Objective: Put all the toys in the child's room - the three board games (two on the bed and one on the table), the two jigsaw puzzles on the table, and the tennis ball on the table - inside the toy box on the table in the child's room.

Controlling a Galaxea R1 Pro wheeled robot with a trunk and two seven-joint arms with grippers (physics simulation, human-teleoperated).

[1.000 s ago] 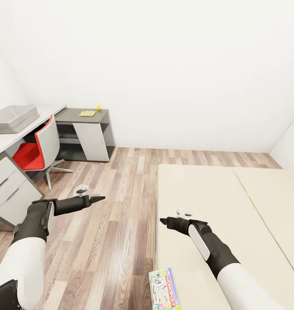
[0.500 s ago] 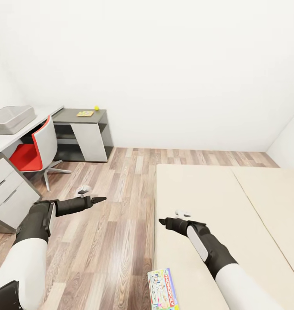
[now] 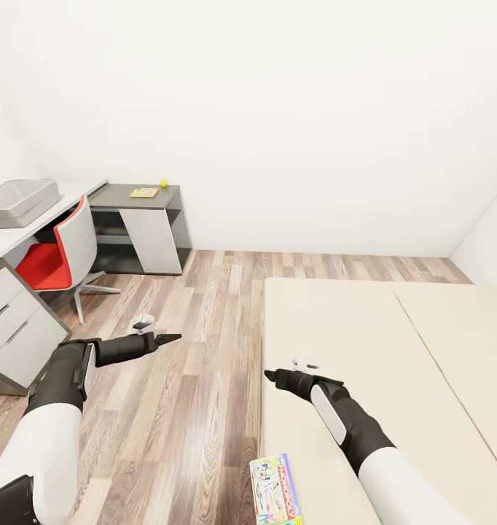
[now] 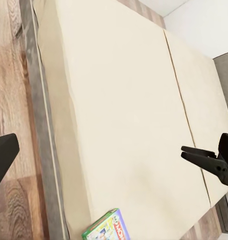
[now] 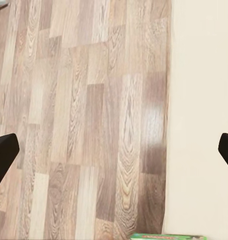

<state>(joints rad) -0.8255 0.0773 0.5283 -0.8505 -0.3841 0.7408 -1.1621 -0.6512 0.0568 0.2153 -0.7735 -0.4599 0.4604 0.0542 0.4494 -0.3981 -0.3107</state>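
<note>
A green-blue Monopoly board game (image 3: 276, 490) lies flat near the bed's (image 3: 365, 343) front left corner; it also shows as board game (image 4: 106, 229) and as a green sliver (image 5: 169, 236). My right gripper (image 3: 270, 376) hovers open over the bed's left edge, well beyond the box, right gripper (image 5: 114, 152) empty. My left gripper (image 3: 168, 337) hangs open over the wood floor, left gripper (image 4: 114, 155) empty. Far left, the grey toy box (image 3: 15, 200) stands on the table (image 3: 37, 232). A tennis ball (image 3: 162, 183) and a flat yellow multicolour box (image 3: 144, 192) rest on its dark grey section.
A red chair (image 3: 55, 259) stands tucked at the desk, by white drawers (image 3: 12, 321). Wood-plank floor (image 3: 197, 379) runs between desk and bed. White walls close the room behind, and a grey headboard edge (image 4: 225, 90) shows at the bed's far end.
The whole view shifted slightly left a second ago, so the camera moved. Since then my right gripper has crept a little left toward the bed's edge; the left arm has barely moved.
</note>
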